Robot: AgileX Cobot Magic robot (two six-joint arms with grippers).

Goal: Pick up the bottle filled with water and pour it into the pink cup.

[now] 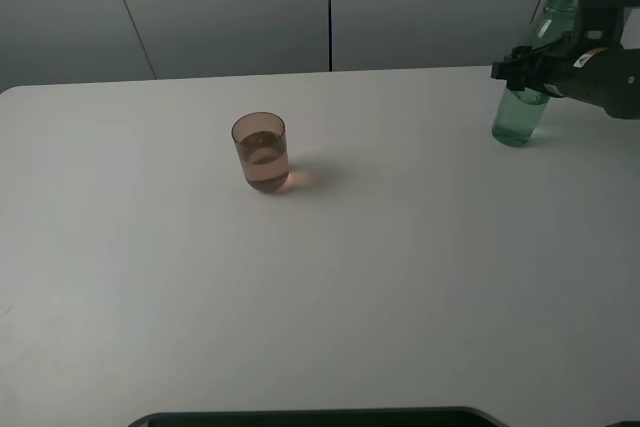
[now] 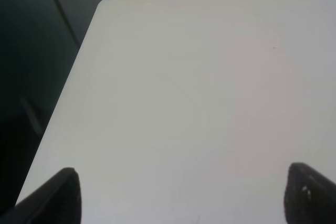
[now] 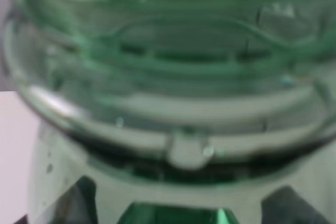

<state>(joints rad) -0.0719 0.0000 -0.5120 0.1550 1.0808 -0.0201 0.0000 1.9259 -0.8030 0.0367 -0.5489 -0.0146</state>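
On the left, the left gripper (image 2: pixel 181 195) hangs over bare table (image 1: pixel 400 287) with its 2 fingertips spread wide and nothing between them.

Left of centre stands the pink cup (image 1: pixel 261 153), upright, with liquid in it; it looks light and thin-walled, easy to knock over.

At the far right edge the right gripper (image 1: pixel 528 69) is clamped around the middle of the bottle (image 1: pixel 521 115), which leans slightly, its base at or just off the table. The green plastic looks smooth and likely to flex under a squeeze, so the smooth mid-body seems the sensible hold. With no cap, tilting needs care.

No label, brand or writing is readable anywhere.
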